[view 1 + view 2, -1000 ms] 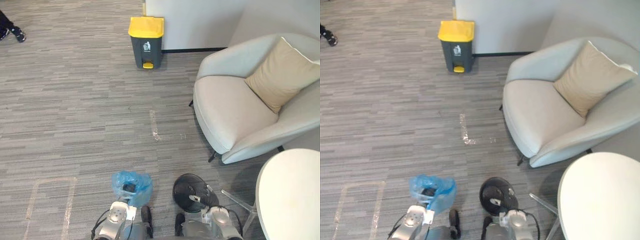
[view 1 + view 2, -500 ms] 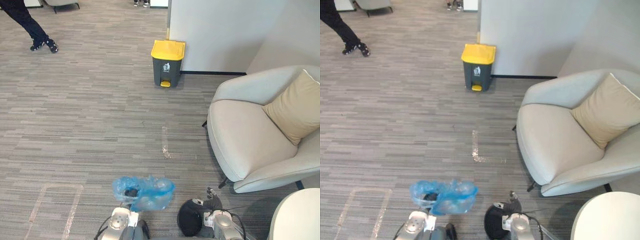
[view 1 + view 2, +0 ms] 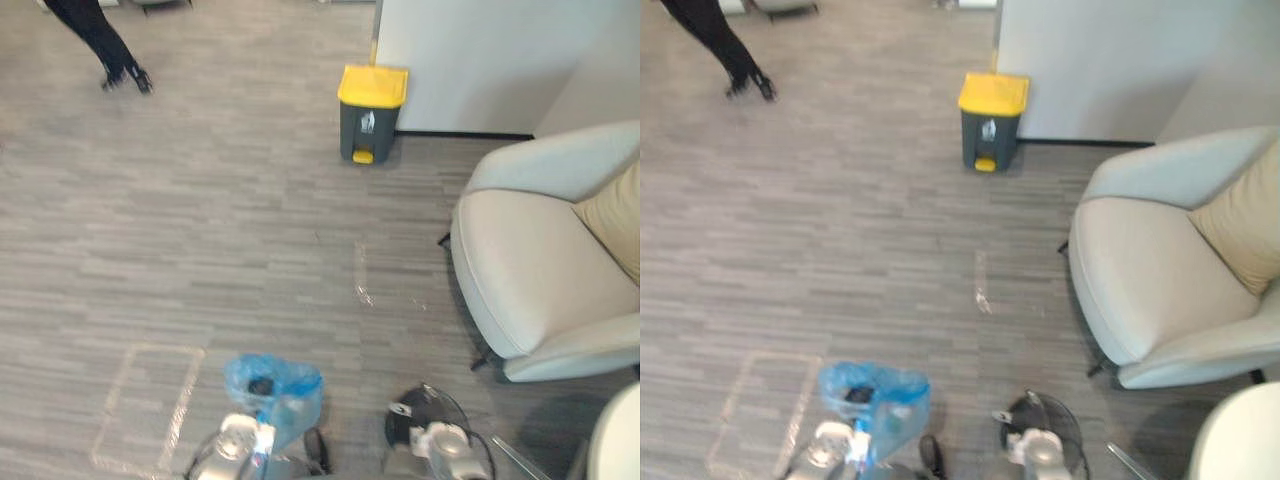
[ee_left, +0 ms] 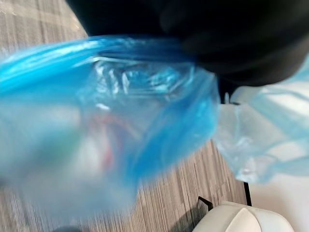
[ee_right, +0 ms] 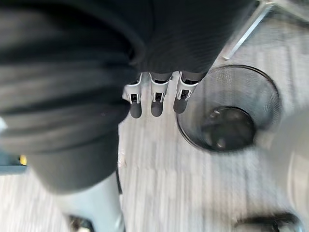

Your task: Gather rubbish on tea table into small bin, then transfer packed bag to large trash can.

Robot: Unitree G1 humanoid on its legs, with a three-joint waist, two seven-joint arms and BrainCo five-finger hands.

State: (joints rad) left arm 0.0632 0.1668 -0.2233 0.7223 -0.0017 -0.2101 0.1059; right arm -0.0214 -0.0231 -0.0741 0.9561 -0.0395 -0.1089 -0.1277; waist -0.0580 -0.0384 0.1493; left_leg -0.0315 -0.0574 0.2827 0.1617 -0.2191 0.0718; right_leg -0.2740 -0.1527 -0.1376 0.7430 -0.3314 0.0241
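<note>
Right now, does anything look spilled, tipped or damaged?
Nothing stands out: the bag looks whole, and the bin and the can both stand upright on the floor, the can's lid shut.

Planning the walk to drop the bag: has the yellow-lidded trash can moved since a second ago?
No. The yellow-lidded trash can stands at the same corner of the white wall; the whole picture has shifted, so the camera moved.

A: What colour is the bag?
B: Translucent blue. The trash can is dark grey with a yellow lid.
A: And the floor?
B: Grey carpet, finely streaked. The armchair is pale grey, the cushion tan, the small bin black mesh.
</note>
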